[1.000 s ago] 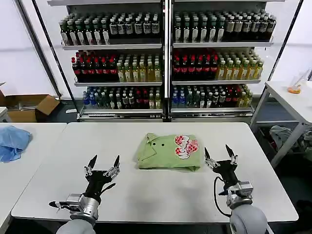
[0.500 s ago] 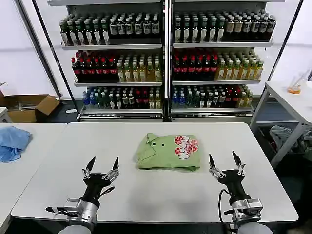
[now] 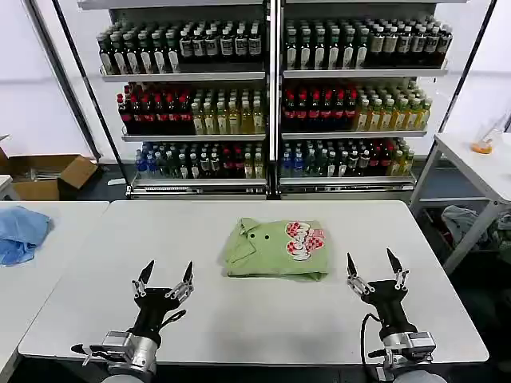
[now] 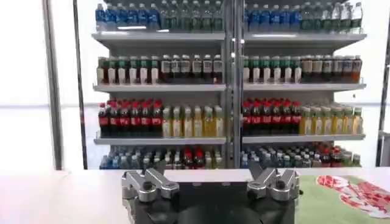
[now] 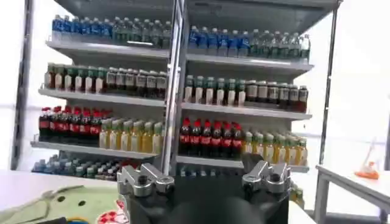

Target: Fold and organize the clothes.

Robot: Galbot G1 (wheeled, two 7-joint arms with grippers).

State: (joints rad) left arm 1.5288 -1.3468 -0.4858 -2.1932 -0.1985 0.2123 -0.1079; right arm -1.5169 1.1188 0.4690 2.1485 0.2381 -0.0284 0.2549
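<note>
The light green shirt lies folded into a neat rectangle at the middle of the white table, collar to the left and its red-and-white graphic to the right. My left gripper stands open near the table's front left, fingers pointing level toward the shelves, well short of the shirt. Over the front right of the table my right gripper is open too, just right of the shirt and holding nothing. A corner of the shirt shows in the left wrist view, and its collar edge in the right wrist view.
A light blue cloth lies on a second table at the far left. Behind the table stand shelves of bottles. Another white table is at the right, and a cardboard box sits on the floor at the left.
Both grippers have drawn back toward me and away from the shirt, staying open. The shirt has not moved.
</note>
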